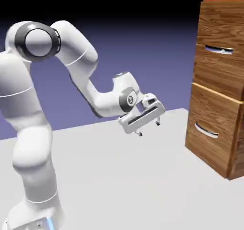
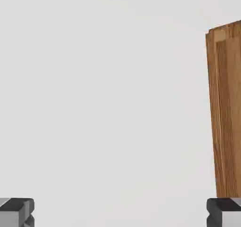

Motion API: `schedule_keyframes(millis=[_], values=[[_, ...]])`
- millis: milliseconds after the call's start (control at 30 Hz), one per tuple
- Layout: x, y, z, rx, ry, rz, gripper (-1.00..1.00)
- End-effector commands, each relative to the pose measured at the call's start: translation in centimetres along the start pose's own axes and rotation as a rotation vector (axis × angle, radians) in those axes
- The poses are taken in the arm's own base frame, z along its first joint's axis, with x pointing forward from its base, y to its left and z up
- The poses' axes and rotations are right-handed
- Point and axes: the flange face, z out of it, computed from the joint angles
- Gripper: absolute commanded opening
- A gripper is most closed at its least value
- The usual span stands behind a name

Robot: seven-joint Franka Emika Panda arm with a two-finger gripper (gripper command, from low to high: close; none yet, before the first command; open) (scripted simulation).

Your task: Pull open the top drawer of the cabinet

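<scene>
Closest to the outside camera is the big white robot arm (image 1: 28, 143), smooth and round like a row of fat tubes, with dark grey rings at its bends. It rises from the bottom left and reaches to the right. At its end sits the white two-finger gripper (image 1: 148, 128), tipped downward over the pale grey, flat worktop (image 1: 119, 176). Its jaws stand wide apart and hold nothing. In the hand view the two small grey fingertips (image 2: 16, 212) sit at the far bottom corners, with only bare worktop between them.

The tall, narrow, brown wood-grain cabinet (image 1: 219, 81) stands at the right side of the outside view. It is a boxy shape with stripy wood lines. In the hand view only a strip of its wood shows at the right edge. The top drawer (image 1: 220, 57) is the upper brown wooden front, and it carries a short curved silver bar handle (image 1: 219, 49) that looks shiny and hard. It looks shut, flat with the cabinet. Below it is the lower drawer front (image 1: 212, 129) with a handle just like it; this one seems to stick out a bit.

I think the job has hardly begun: this is the reaching step. The gripper is well apart from the cabinet and lower than the top handle. Next, the hand needs to lift, turn to face the cabinet, and slide its jaws around the top handle, not the lower one.
</scene>
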Motion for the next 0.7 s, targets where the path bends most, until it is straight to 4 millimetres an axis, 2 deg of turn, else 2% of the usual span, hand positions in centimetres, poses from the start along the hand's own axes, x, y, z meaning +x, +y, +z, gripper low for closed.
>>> schedule_keyframes(millis=[0,167,333,500,667], values=[[0.4,-0.6,0.6,0.008,-0.01,-0.083,0.0],[2.3,-3.9,3.2,0.05,-0.03,-0.495,0.0],[4.2,-7.0,4.9,0.08,-0.008,-0.892,0.0],[6.2,-9.7,5.7,0.079,0.051,-1.266,0.0],[8.5,-11.6,5.5,0.028,0.131,-1.612,0.0]])
